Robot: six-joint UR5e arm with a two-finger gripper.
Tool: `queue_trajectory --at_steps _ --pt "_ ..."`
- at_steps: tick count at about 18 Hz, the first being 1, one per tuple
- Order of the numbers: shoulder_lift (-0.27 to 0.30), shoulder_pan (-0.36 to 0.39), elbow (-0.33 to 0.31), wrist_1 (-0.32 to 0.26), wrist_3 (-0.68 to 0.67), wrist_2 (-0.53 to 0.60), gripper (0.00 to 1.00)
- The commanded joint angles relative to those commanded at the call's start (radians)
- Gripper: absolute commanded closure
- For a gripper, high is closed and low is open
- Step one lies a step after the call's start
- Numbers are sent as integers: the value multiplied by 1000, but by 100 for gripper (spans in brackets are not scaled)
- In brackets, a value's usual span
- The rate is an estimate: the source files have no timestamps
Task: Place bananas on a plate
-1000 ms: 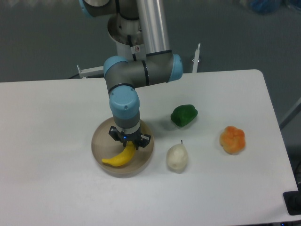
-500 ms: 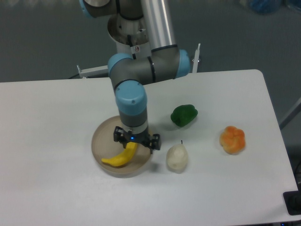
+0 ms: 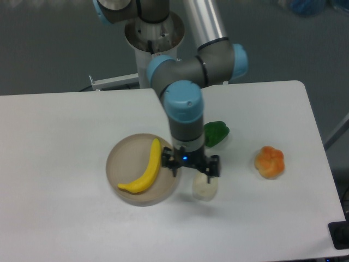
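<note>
Where writing might show, none legible | banana point(image 3: 143, 176) lies on plate point(image 3: 121, 158)

Pear point(image 3: 204, 187), green pepper point(image 3: 216, 132), orange fruit point(image 3: 269, 161) on table point(image 3: 54, 164).

White table point(image 3: 65, 136) bears plate point(image 3: 117, 164), pear point(image 3: 204, 188), green pepper point(image 3: 218, 131), orange fruit point(image 3: 270, 162).

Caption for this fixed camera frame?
Banana lies on the plate; the gripper, holding nothing, hangs above the pear.
</note>
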Motion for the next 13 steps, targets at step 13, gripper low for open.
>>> queue_trajectory --at_steps 13 --pt "-8 150 77 0 382 60 0"
